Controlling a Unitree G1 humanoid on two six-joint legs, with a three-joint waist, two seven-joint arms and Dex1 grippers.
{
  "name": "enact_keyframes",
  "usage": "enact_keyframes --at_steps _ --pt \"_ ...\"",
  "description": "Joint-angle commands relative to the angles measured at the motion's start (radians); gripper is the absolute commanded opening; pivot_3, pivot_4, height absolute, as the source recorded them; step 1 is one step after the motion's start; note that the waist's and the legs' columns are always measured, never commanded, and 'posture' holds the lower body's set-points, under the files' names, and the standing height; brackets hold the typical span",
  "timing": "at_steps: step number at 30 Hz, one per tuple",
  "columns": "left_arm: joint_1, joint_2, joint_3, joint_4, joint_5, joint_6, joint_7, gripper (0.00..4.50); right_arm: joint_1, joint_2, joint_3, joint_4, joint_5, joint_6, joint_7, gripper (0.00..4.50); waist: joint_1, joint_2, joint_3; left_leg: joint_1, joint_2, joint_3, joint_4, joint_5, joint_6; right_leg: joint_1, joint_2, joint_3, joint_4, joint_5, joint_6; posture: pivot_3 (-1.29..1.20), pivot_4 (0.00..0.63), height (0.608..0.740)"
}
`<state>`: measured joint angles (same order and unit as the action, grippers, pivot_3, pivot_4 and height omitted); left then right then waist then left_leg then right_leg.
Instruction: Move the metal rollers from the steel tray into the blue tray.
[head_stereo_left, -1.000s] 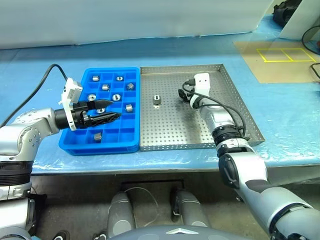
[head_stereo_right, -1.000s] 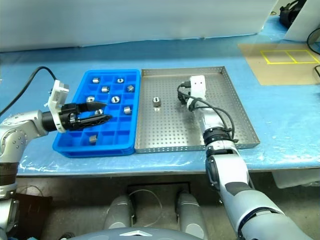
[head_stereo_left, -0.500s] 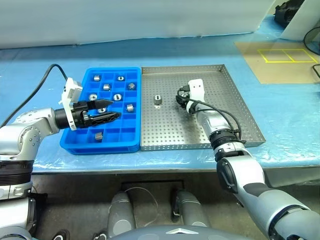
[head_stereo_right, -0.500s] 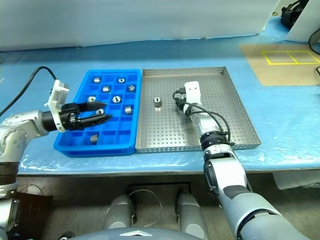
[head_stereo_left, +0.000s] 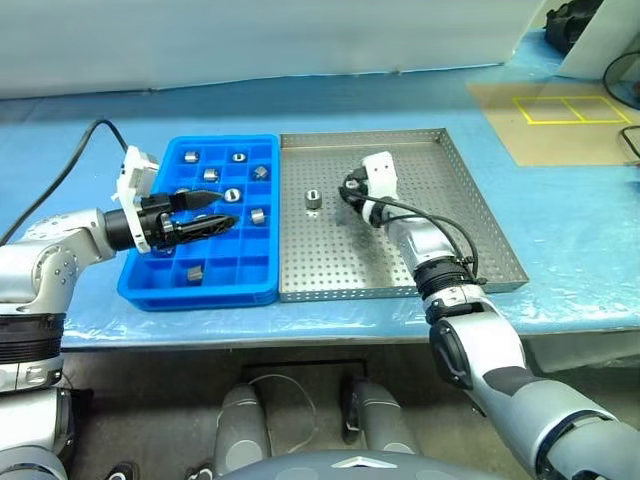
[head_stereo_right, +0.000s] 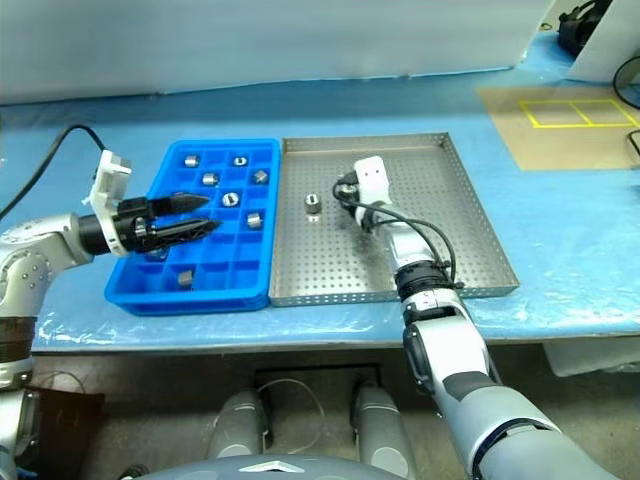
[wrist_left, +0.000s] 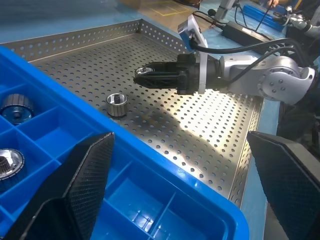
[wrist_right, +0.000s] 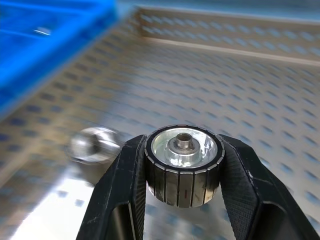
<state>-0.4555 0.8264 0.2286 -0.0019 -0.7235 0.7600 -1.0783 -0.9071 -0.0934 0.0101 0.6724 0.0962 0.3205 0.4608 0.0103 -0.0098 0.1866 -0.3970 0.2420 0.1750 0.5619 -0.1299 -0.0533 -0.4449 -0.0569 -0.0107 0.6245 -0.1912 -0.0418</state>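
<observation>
My right gripper is shut on a metal roller, held a little above the steel tray and left of its middle. The right gripper with this roller also shows in the left wrist view. Another metal roller stands loose on the perforated floor just to the left, nearer the blue tray. Several rollers sit in the blue tray's compartments, one of them by its right wall. My left gripper hovers open over the blue tray with nothing in it.
The two trays sit side by side on a blue-covered table, near its front edge. A brown board with yellow taped rectangles lies at the back right. A black cable arcs from my left wrist.
My right gripper has shut on a roller and carried it left over the steel tray, turning toward the blue tray. The left gripper has held its place.
</observation>
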Motion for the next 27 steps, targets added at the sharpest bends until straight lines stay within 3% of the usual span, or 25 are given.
enact_keyframes --at_steps 1,7,12,17,27 --pt "0.023 0.066 0.096 0.005 -0.011 -0.007 -0.014 4.50 -0.010 0.023 0.076 -0.194 0.082 0.058 0.206 1.65 0.002 0.000 0.000 0.000 0.000 0.000 -0.001 0.000 0.000 0.000 0.000 0.000 0.000 0.000 0.000 -0.16 0.150 0.740" --pt "0.120 0.138 0.186 -0.009 -0.004 -0.014 -0.027 4.50 -0.031 0.060 0.190 -0.193 0.083 0.042 0.391 1.65 0.022 0.000 0.000 0.001 0.000 0.000 -0.002 -0.002 0.003 0.002 -0.001 -0.002 -0.002 -0.001 -0.001 -0.07 0.150 0.740" --pt "0.165 0.181 0.261 0.032 0.002 -0.035 -0.027 4.50 -0.109 0.161 0.232 -0.022 0.030 -0.074 0.376 1.65 0.035 0.000 0.000 0.002 0.000 -0.002 -0.001 -0.001 0.002 0.002 -0.001 -0.002 0.000 -0.001 -0.001 -0.03 0.150 0.740" --pt "0.221 0.161 0.294 -0.023 -0.016 -0.026 -0.011 4.50 -0.165 0.243 0.225 0.119 -0.005 -0.136 0.318 1.65 0.038 0.000 0.000 0.002 0.000 -0.002 -0.002 -0.001 0.002 0.003 -0.001 -0.003 -0.001 0.000 -0.001 -0.01 0.150 0.740" --pt "0.226 0.134 0.271 -0.073 -0.044 -0.003 0.026 4.50 -0.153 0.272 0.237 0.206 -0.046 -0.152 0.299 1.65 0.043 0.000 0.000 0.002 0.000 -0.003 -0.002 -0.001 0.001 0.003 -0.001 -0.003 -0.001 0.000 -0.001 -0.02 0.150 0.740"
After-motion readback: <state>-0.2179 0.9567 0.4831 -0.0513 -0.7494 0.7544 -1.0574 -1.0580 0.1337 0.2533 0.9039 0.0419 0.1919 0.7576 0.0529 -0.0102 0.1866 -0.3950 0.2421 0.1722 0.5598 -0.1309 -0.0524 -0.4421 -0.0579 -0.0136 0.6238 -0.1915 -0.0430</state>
